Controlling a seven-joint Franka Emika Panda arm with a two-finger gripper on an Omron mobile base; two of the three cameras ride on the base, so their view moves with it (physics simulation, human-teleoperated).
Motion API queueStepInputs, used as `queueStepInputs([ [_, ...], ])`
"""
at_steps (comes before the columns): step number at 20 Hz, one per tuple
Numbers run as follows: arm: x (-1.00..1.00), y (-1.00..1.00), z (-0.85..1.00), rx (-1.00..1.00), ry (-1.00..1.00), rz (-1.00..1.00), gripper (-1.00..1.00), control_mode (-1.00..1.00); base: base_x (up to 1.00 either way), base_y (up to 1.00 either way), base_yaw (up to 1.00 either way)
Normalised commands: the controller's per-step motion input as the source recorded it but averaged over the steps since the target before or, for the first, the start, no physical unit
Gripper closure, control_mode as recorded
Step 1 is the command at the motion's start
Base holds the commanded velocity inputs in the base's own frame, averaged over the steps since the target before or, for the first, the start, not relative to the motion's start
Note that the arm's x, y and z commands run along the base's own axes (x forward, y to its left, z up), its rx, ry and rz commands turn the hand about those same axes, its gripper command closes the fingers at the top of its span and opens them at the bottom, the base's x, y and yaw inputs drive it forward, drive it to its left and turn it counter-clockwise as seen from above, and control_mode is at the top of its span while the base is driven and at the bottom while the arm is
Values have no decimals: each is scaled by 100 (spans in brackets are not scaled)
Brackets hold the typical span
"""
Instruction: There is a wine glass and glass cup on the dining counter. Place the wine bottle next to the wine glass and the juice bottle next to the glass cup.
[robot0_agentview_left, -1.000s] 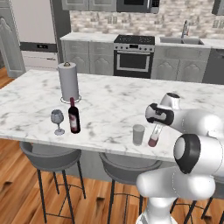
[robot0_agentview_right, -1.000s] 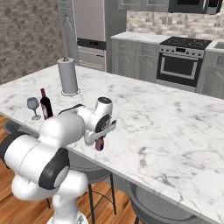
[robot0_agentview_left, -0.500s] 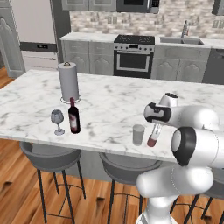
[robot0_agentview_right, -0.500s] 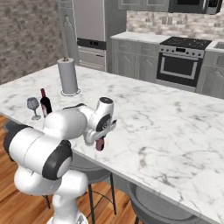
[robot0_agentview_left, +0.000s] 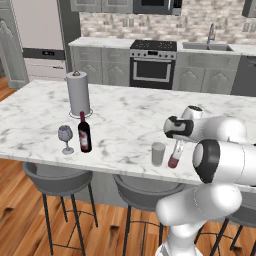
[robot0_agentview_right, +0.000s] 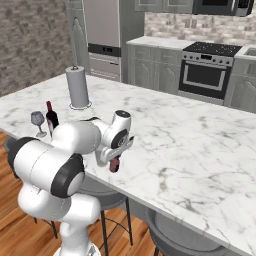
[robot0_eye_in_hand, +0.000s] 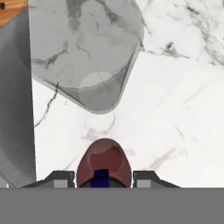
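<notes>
Counter: long white slab, grey veining, smooth and flat. Near edge runs over round grey stools. Wide bare marble behind and to the right of the arm in the right base view.

Paper towel roll: upright white cylinder on a round base, well back from the near edge.

Wine bottle: tall, dark, narrow neck, red cap, pale reddish label. Stands upright just in front of the roll and just beside the wine glass.

Wine glass: clear, stemmed, rounded bowl, round foot. Upright, left of the bottle, near the front edge; nothing visible in the bowl.

Cup: straight translucent grey tumbler, no stem, upright near the front edge. The hand view looks into it from above: round base visible, nothing inside.

Juice bottle: small, stubby, dark red body. Tilted, just right of the cup; whether its base touches the marble cannot be told. In the hand view its rounded red body sits between the fingertips.

Gripper: closed on the juice bottle's upper end, a fingertip on each side. Little room between bottle and cup; the counter's front edge is close by.
</notes>
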Motion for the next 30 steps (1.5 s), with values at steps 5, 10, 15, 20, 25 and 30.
queueStepInputs([
  [5,8,10,-19,0,0,0,100,-100,0,0,0],
  [10,0,17,-22,0,0,0,100,-100,0,0,0],
  [15,1,22,-27,0,0,0,-100,-100,0,0,0],
  [20,0,20,-26,0,0,0,-100,-100,0,0,0],
  [25,0,13,-22,-1,0,0,-100,-100,0,0,0],
  [30,0,3,-14,-1,0,-1,-100,-100,0,0,0],
])
